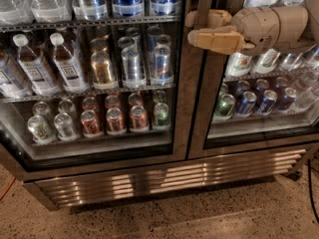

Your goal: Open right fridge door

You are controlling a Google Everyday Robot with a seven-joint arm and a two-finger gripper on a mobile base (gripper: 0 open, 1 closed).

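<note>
The right fridge door [259, 108] is a glass door in a steel frame, and it stands closed. Blue and green cans and white-labelled bottles show through it. My gripper [195, 29] reaches in from the upper right and sits in front of the door's left frame edge, at the seam between the two doors. Its two beige fingers [214, 39] point left, one above the other, with a small gap between them. It is open and holds nothing.
The left glass door [89, 83] is closed, with bottles and cans on its shelves. A steel vent grille [164, 176] runs along the fridge base. Speckled floor [199, 218] lies in front, with an orange cable [5, 185] at the left and a dark cable [311, 183] at the right.
</note>
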